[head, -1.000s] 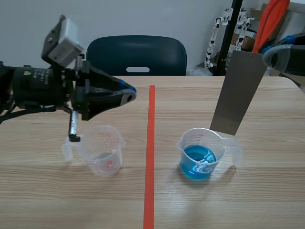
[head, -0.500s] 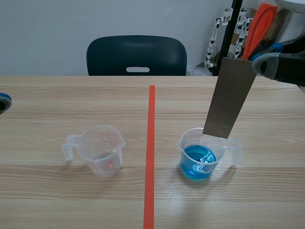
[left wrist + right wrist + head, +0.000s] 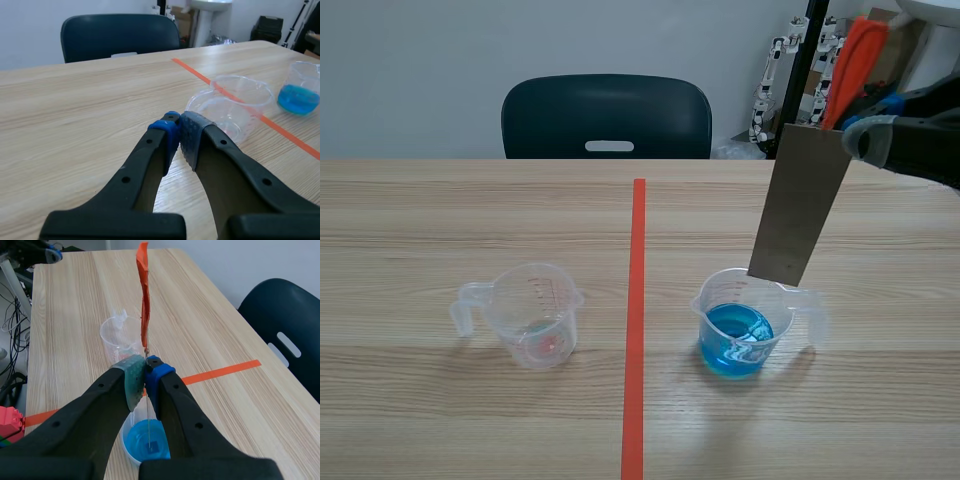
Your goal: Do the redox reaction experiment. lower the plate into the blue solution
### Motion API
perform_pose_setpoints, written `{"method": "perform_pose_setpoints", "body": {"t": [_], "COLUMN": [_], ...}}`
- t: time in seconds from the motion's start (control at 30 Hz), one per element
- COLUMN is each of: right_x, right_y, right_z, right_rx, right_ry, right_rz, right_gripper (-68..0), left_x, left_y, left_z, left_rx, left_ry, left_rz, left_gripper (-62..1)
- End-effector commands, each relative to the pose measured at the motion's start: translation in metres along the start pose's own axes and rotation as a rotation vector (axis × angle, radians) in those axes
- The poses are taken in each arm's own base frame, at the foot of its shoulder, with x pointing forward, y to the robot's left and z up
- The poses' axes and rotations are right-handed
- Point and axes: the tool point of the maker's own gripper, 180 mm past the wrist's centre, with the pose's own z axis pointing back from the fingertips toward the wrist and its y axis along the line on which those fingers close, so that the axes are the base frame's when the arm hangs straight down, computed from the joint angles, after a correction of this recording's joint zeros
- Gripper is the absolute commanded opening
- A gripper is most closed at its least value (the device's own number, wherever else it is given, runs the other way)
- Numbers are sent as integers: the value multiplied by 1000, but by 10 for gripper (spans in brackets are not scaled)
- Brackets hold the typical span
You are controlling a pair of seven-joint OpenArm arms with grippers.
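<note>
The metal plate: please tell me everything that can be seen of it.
The metal plate is a flat, long rectangle of dull grey metal, thin as a line when seen edge-on in the right wrist view. It hangs nearly upright, leaning a little. The right gripper has its fingers shut on its top end, where an orange-red strip rises. Its lower edge is over the clear measuring cup, about at the rim, apparently not yet in the blue solution.

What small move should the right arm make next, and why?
Probably lower straight down. The right pincer is shut on the plate, whose lower edge hangs at the rim of the cup, apparently above the blue solution; the wrist view shows it lined up over the liquid.
</note>
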Motion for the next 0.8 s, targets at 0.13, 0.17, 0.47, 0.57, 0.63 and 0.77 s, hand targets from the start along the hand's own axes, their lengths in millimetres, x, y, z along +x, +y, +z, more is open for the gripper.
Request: {"method": "perform_pose_setpoints", "body": {"t": [0.13, 0.17, 0.47, 0.57, 0.63, 0.77], "right_x": [-3, -3, -9, -11, -11, -16], "right_y": [-14, -14, -10, -9, -9, -10], "right_z": [-2, -3, -10, -12, -13, -15], "right_rx": [-34, -38, -18, -14, -14, -18], "right_ry": [-27, -29, -26, -24, -26, -23], "right_rz": [12, 10, 18, 18, 16, 10], "right_gripper": [-669, -669, -669, -669, -669, -669], "left_x": [-12, -15, -46, -55, -59, -65], "left_y": [-32, -38, -107, -131, -146, -165], "left_z": [15, 17, 12, 9, 6, 1], "left_rx": [0, -3, -84, -123, -147, -165], "left_ry": [-54, -58, -69, -75, -80, -89], "left_rz": [26, 21, -6, -42, -77, -98], "left_gripper": [-577, -577, -577, -571, -571, -569]}}
